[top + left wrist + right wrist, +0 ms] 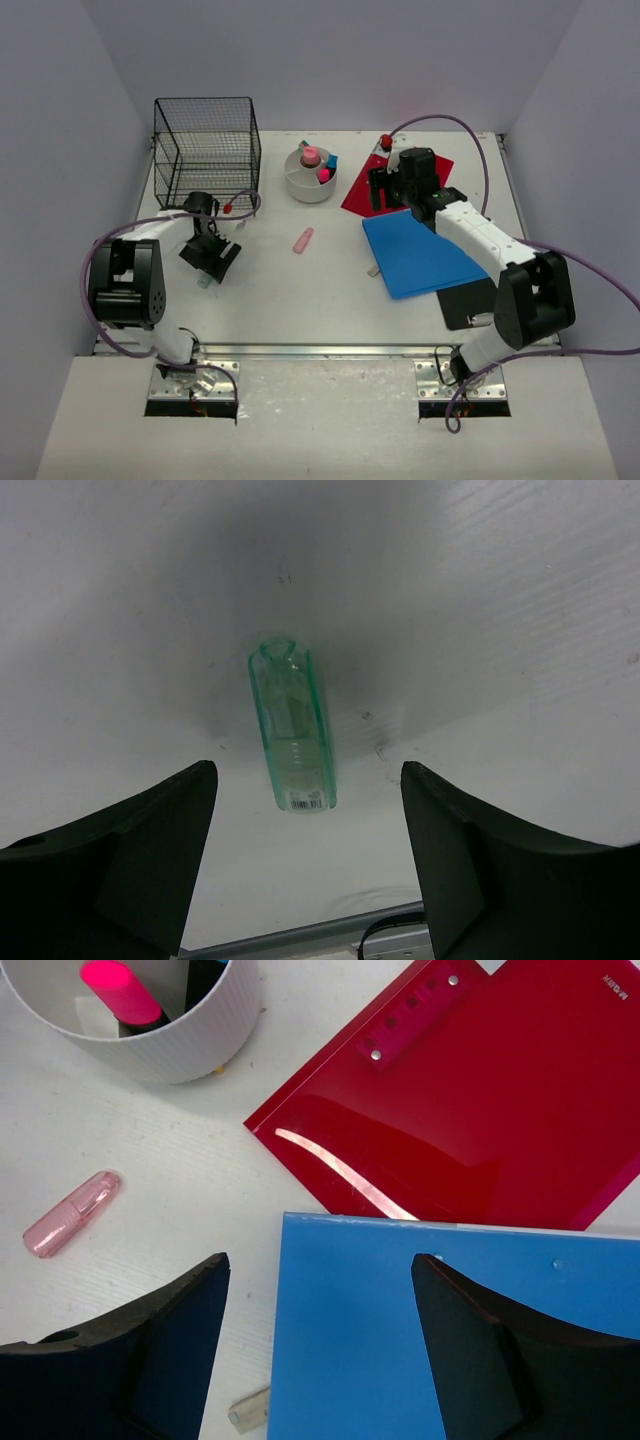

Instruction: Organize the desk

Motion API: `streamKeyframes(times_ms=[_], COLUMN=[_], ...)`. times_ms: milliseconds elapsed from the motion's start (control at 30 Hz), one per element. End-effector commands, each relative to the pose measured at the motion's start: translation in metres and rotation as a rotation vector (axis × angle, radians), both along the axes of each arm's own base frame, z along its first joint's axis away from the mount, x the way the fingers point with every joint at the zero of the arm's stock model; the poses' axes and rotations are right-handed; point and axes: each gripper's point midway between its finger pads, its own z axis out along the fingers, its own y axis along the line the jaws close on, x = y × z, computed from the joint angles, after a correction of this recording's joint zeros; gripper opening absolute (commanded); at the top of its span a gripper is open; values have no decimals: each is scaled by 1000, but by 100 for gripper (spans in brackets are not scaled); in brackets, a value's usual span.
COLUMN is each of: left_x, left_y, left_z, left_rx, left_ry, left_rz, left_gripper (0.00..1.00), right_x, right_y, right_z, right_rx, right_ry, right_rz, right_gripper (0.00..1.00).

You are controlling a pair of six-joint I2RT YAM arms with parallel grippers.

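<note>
Desk (300,300) top runs off-white from the front rail (330,350) to lavender walls (60,150), and at its left front the left gripper (308,775) hangs spread and empty over a clear green tube (290,730) lying between its fingers. Farther in, the right gripper (320,1260), also spread and empty, hovers where the blue folder (450,1340) overlaps the red folder (480,1100), with a pink tube (72,1214) to the left. Cup (308,190) and wire basket (207,140) stand at the back.

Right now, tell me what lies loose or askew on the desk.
A pink item lies loose on the desk, a green item below the open left gripper. The blue folder sits crooked, overlapping the red folder.
</note>
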Motion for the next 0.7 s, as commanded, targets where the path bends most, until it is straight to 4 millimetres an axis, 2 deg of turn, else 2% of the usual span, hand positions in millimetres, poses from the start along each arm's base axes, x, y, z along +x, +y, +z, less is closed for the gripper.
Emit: streamKeyframes(times_ms=[0,233,367,433,600,667], left_x=[25,33,35,35,35,35], left_y=[0,-19,-28,-30,-31,-48], left_z=[0,-17,-21,-22,-10,7], left_rx=[13,25,39,40,29,-61], left_ry=[-47,-26,-17,-16,-33,-53], left_rz=[17,-45,-81,-95,-110,-129], left_gripper=[69,61,46,34,18,15], right_x=[0,2,2,1,2,3], right_y=[-2,3,4,3,3,3], right_z=[16,14,15,15,18,18], right_rx=[24,42,43,37,33,33], right_ry=[-38,-20,-20,-23,-34,-37], right_rz=[-12,-6,5,9,15,17], right_gripper=[73,72,71,70,70,70])
